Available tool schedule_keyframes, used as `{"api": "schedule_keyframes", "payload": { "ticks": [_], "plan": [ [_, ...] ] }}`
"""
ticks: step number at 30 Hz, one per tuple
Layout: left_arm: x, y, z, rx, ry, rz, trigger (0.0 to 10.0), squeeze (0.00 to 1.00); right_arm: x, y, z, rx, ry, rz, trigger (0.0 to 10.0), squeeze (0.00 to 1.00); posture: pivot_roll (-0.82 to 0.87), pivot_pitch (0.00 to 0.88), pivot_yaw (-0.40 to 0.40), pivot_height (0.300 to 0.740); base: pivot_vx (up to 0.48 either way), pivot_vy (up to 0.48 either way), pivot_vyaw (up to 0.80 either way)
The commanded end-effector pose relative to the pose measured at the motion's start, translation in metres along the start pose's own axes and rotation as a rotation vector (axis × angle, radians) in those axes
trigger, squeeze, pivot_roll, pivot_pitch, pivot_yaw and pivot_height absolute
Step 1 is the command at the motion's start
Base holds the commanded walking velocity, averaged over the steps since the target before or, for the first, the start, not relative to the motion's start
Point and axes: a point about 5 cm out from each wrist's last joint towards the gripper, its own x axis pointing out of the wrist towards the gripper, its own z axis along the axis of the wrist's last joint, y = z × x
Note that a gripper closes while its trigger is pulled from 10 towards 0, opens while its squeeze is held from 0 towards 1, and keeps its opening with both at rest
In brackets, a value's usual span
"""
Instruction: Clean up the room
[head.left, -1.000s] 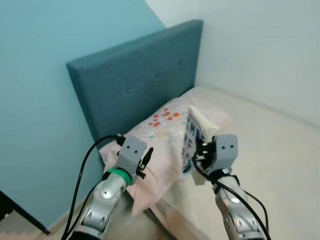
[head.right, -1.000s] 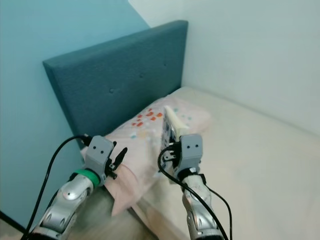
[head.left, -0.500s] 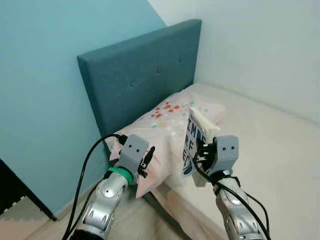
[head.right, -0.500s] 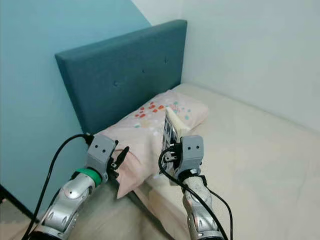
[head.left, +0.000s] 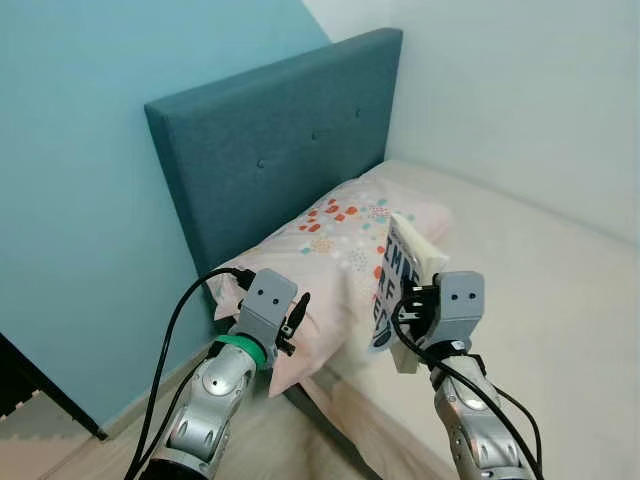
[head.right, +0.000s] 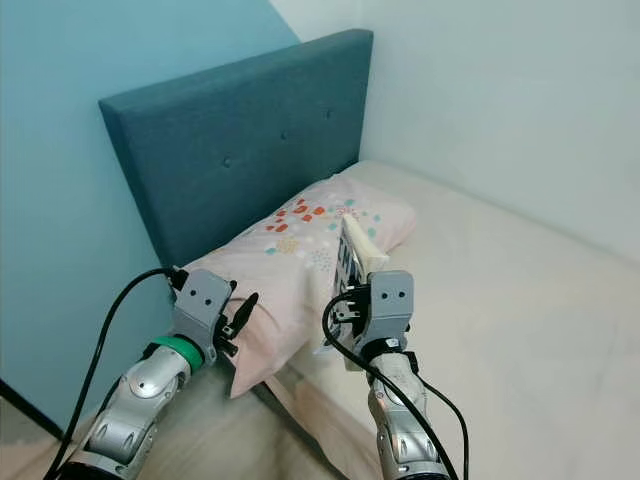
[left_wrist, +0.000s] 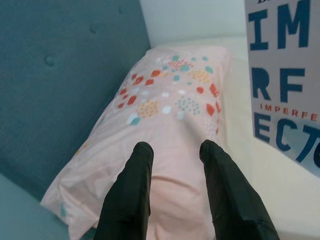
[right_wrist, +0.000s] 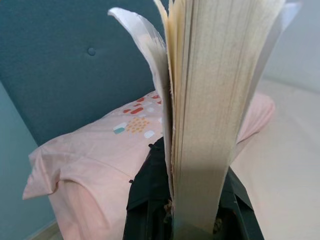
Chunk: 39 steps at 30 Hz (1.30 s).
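Note:
A white book (head.left: 397, 282) with big blue letters stands upright in my right gripper (head.left: 412, 322), which is shut on its lower edge; its pages (right_wrist: 210, 110) fan out edge-on in the right wrist view. My left gripper (head.left: 294, 322) is open, with nothing between its black fingers (left_wrist: 131, 192), and hovers over the near corner of a pink pillow (head.left: 322, 265) with coloured spots. The pillow lies at the head of a beige bed (head.left: 540, 290), against a teal padded headboard (head.left: 270, 155). The book's cover (left_wrist: 285, 80) appears beside the pillow in the left wrist view.
A light blue wall (head.left: 80, 200) stands at the left and a white wall (head.left: 520, 100) behind the bed. A dark object (head.left: 30, 390) reaches in at the lower left above a strip of pale floor (head.left: 60, 450).
The view has shifted a little, so the bed and headboard sit differently in the picture. The right gripper still holds the book, now slightly further right over the mattress. The left gripper has moved a little but is still open and empty.

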Motion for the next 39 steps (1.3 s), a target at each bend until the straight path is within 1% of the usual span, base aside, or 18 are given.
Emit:
{"api": "schedule_keyframes", "payload": {
  "ticks": [1,6,13,14,21,23,25,29,32,37,38,39],
  "plan": [
    [-0.0018,-0.001,-0.0051,-0.002,0.024,-0.002,10.0,0.0,0.0003,-0.0017,0.005,0.029,-0.042,-0.016,10.0,0.0,-0.16,0.039,0.071,0.711,0.0,0.0,0.0],
    [-0.0026,-0.0011,-0.0065,0.0,0.028,-0.004,10.0,0.0,-0.0001,-0.0051,0.0047,0.034,-0.039,-0.036,10.0,0.0,-0.15,0.041,0.072,0.691,0.0,0.0,0.0],
    [-0.0029,-0.0003,-0.007,-0.001,0.03,-0.001,10.0,0.0,-0.0001,-0.0049,0.0042,0.033,-0.037,-0.037,10.0,0.0,-0.15,0.042,0.072,0.661,0.0,0.0,0.0],
    [-0.0029,-0.0003,-0.0071,-0.001,0.03,-0.002,10.0,0.0,0.0,-0.0048,0.004,0.032,-0.036,-0.035,10.0,0.0,-0.15,0.041,0.072,0.651,0.0,0.0,0.0],
    [-0.0026,-0.0004,-0.0069,0.0,0.028,-0.003,10.0,0.0,0.0005,-0.0044,0.0039,0.032,-0.036,-0.032,10.0,0.0,-0.16,0.038,0.073,0.621,0.0,0.0,0.0],
    [-0.0027,-0.0005,-0.0069,0.001,0.028,-0.004,10.0,0.0,0.0005,-0.0044,0.0039,0.032,-0.037,-0.032,10.0,0.0,-0.15,0.038,0.073,0.606,0.0,0.0,0.0],
    [-0.0027,-0.0004,-0.0069,0.001,0.028,-0.004,10.0,0.0,0.0005,-0.0044,0.0039,0.031,-0.037,-0.032,10.0,0.0,-0.15,0.036,0.072,0.601,0.0,0.0,0.0],
    [-0.0028,-0.0002,-0.0068,0.002,0.027,-0.005,10.0,0.0,0.0011,-0.0043,0.0049,0.03,-0.04,-0.031,10.0,0.0,-0.15,0.034,0.072,0.576,0.0,0.0,0.0],
    [-0.0027,-0.0002,-0.0067,0.002,0.026,-0.005,10.0,0.0,0.0012,-0.0043,0.0051,0.031,-0.041,-0.03,10.0,0.0,-0.15,0.034,0.072,0.571,0.0,0.0,0.0],
    [-0.0026,-0.0002,-0.0066,0.004,0.025,-0.006,10.0,0.0,0.0017,-0.0038,0.0075,0.034,-0.057,-0.022,10.0,0.0,-0.15,0.032,0.073,0.551,0.0,0.0,0.0],
    [-0.0026,-0.0001,-0.0061,0.004,0.024,-0.008,10.0,0.0,0.0026,-0.0035,0.0096,0.05,-0.07,-0.018,10.0,0.0,-0.15,0.032,0.075,0.541,0.0,0.0,0.0],
    [-0.0026,-0.0001,-0.0061,0.004,0.024,-0.008,10.0,0.0,0.0026,-0.0035,0.0096,0.05,-0.07,-0.018,10.0,0.0,-0.15,0.032,0.075,0.541,0.0,0.0,0.0]
  ]
}}
